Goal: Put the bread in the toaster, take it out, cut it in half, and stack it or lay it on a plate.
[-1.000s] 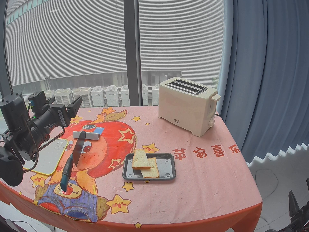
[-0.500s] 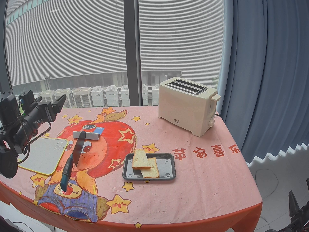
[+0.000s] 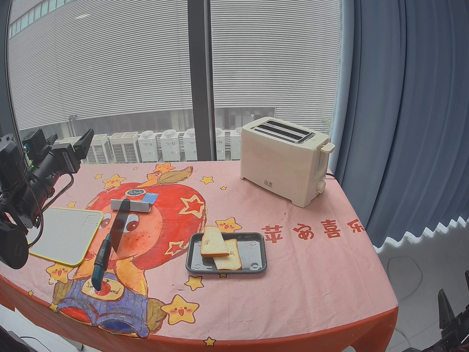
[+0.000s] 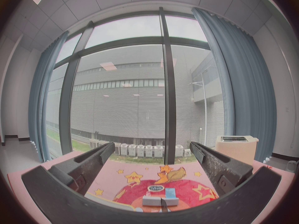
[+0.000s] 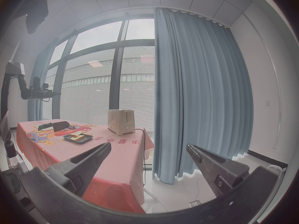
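Observation:
Two pale bread halves (image 3: pixel 221 248) lie overlapping on the left side of a dark tray (image 3: pixel 254 256) near the table's front middle. The cream toaster (image 3: pixel 283 160) stands at the back right with both slots empty. A knife (image 3: pixel 110 243) with a blue handle leans its dark blade on a grey rest (image 3: pixel 129 205). My left gripper (image 3: pixel 71 139) hangs open and empty above the table's far left corner, well away from the bread. My right gripper (image 5: pixel 149 150) is open, low and off the table's right side.
A white cutting board (image 3: pixel 66 235) with a yellow rim lies at the left edge, beside the knife. The patterned pink cloth (image 3: pixel 303 279) is bare right of the tray. A window runs behind the table and a blue curtain (image 3: pixel 405 99) hangs at the right.
My left arm has drawn back to the left and risen, leaving the cutting board uncovered. Bread, knife and toaster have stayed put.

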{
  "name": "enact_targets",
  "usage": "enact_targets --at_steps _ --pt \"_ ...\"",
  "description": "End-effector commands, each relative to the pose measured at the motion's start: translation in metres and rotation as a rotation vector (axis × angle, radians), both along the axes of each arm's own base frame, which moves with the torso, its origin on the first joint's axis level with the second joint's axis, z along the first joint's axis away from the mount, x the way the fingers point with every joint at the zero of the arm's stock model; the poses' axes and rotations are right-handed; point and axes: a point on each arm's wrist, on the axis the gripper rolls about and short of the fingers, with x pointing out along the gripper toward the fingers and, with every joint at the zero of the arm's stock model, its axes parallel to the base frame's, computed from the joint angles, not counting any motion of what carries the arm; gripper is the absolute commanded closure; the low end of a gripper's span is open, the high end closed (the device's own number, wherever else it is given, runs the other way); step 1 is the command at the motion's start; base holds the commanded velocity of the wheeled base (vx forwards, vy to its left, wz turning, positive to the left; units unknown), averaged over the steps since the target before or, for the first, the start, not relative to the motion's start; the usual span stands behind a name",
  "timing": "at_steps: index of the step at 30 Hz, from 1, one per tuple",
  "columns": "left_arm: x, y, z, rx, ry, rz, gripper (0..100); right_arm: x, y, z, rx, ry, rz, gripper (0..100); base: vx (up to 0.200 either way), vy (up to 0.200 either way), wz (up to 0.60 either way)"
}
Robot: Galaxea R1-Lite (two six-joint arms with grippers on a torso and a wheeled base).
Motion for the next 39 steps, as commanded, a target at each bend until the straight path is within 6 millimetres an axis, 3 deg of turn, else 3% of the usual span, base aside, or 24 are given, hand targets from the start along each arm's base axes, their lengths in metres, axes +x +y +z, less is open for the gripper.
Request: enact_targets --at_steps 1,13,26,39 --pt "0.002 0.000 -0.002 -0.002 -0.003 0.005 0 0.000 0.000 -0.005 0.000 0.004 0.000 0 0.000 0.000 0.00" --pt "-0.006 0.018 -0.010 0.100 0.035 0.077 0 0.000 0.000 -0.005 0.000 0.004 0.000 0 0.000 0.000 0.00" --pt "-0.015 0.018 -0.016 0.096 -0.016 0.040 0 0.000 0.000 -0.005 0.000 0.004 0.000 0 0.000 0.000 0.00" --pt "-0.055 0.014 -0.006 0.075 -0.122 0.033 0 0.000 0.000 -0.005 0.000 0.004 0.000 0 0.000 0.000 0.00"
